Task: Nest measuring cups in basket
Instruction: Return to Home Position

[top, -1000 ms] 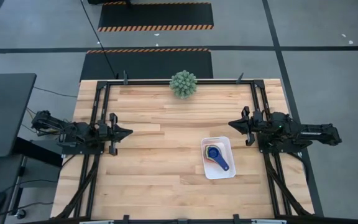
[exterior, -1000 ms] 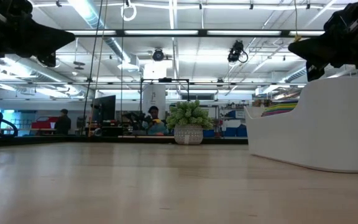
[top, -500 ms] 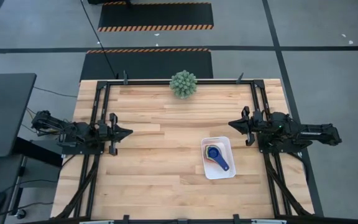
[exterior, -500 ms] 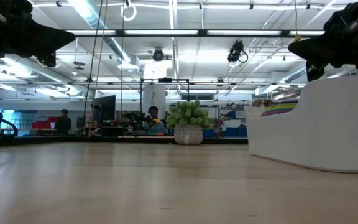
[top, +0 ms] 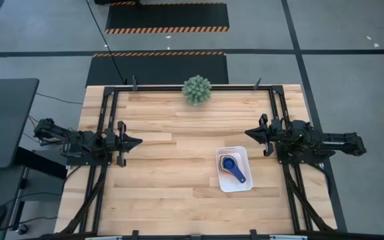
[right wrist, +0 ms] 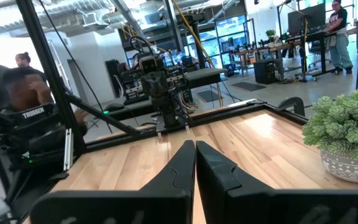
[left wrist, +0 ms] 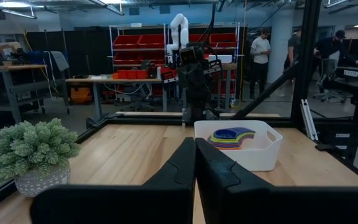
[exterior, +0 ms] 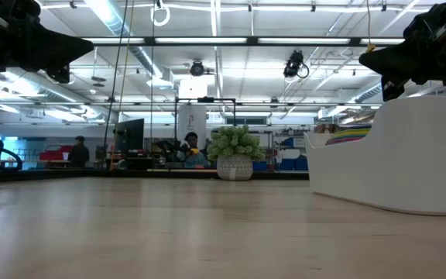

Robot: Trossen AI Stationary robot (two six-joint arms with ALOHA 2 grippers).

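White plastic is forming the basket [top: 230, 185], which is sitting on the wooden bench [top: 159, 180] in its right half, closer to the middle than to the right edge and somewhat nearer the front edge than the back one. The measuring cups [top: 231, 165] are lying nested inside it as one stack. A dark blue cup is showing on top, its handle pointing toward the basket's front right corner. In the left wrist view several coloured rims, purple and yellow among them, are peeking above the basket wall.

The left tool [top: 137, 141] is hovering above the bench's left side, just in from the left edge and aimed toward the middle. Its fingers [left wrist: 180, 168] are pressing together with no gap and nothing between them. The right tool [top: 249, 133] is hanging near the right edge, just behind the basket and apart from it, facing the left tool across the bench. Its fingers [right wrist: 180, 168] are likewise meeting flat and gripping nothing.

A spiky green potted plant [top: 197, 89] is standing at the middle of the back edge, well apart from the basket and from both tools. Beyond the bench, people [left wrist: 261, 50] are standing in the workshop.
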